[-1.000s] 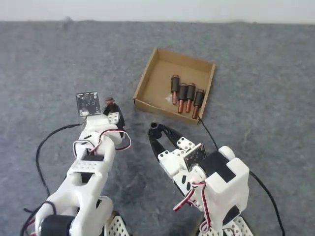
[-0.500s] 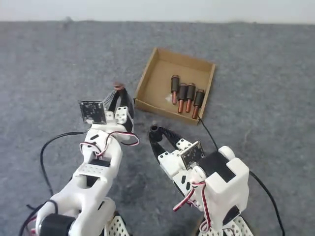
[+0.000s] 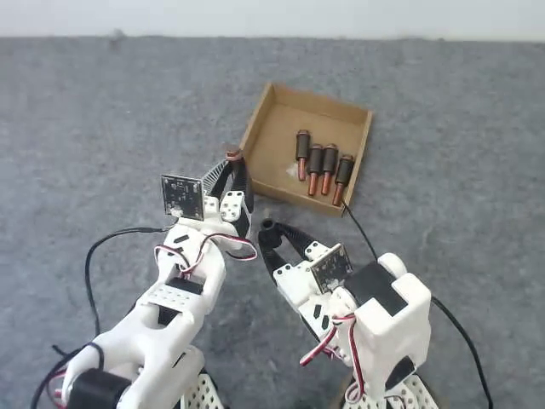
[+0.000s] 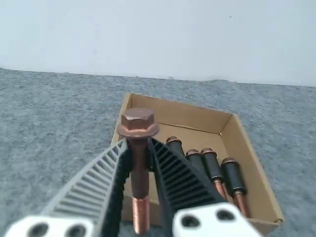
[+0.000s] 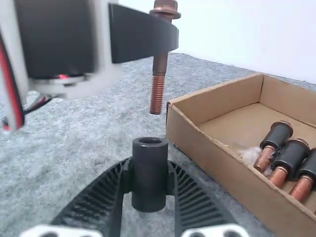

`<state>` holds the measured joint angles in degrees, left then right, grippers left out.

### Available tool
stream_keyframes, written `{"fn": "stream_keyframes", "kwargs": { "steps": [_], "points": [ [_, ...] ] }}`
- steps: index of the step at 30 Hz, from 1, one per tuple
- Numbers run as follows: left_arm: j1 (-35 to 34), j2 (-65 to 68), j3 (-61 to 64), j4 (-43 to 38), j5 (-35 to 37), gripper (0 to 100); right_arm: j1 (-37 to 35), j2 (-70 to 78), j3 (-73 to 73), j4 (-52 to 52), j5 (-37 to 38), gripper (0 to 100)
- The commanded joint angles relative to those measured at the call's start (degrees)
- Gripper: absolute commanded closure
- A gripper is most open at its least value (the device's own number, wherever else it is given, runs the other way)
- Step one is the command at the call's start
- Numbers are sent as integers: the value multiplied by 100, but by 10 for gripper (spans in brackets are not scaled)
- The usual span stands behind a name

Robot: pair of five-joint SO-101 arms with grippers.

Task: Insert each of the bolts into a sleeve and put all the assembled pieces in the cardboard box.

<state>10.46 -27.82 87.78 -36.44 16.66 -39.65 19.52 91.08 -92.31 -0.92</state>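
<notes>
Left gripper (image 4: 138,144) clamps a copper hex-head bolt (image 4: 138,124) upright beside the brown cardboard box (image 3: 255,141); right gripper (image 5: 149,167) fingers close around a black cylindrical sleeve (image 5: 149,183), upright nearby.

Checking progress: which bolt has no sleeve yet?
The bolt held upright in the left gripper; the four bolts in the cardboard box all wear black sleeves.

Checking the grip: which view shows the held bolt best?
Left wrist view: the bolt shows whole, head to threaded tip, clamped in the left gripper. The right wrist view shows its head and lower shank from the side. The high view catches its head from above.
</notes>
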Motion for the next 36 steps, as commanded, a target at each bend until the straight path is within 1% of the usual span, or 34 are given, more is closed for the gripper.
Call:
{"fn": "stream_keyframes", "kwargs": {
  "steps": [1, 3, 6, 9, 18, 23, 25, 26, 28, 32, 36],
  "points": [
    [70, -730, -154, 598, -9, 987, 66, -4, -132, 22, -44, 993],
    [149, -1222, -154, 1134, 53, 987, 66, -4, -132, 22, -44, 993],
    [211, -2066, -145, 2013, 440, 987, 66, -4, -158, 22, -44, 993],
    [220, -2769, -145, 2716, 659, 987, 84, -4, -220, 136, -44, 993],
    [246, -3877, -119, 3912, 695, 987, 84, -4, -264, 171, -53, 993],
    [826, -4527, -119, 4993, 659, 987, 84, -13, -264, 171, -53, 993],
    [976, -4870, -110, 5301, 659, 987, 84, -13, -264, 171, -53, 993],
    [1002, -5046, -57, 5327, 659, 987, 84, -13, -264, 171, -53, 993],
    [993, -5398, 198, 5125, 651, 987, 84, -13, -264, 171, -53, 993],
    [985, -6013, 954, 4308, 642, 987, 75, -13, -264, 171, -53, 993],
    [765, -6286, 919, 4457, 651, 987, 75, -13, -264, 171, -53, 993]
  ]
}}
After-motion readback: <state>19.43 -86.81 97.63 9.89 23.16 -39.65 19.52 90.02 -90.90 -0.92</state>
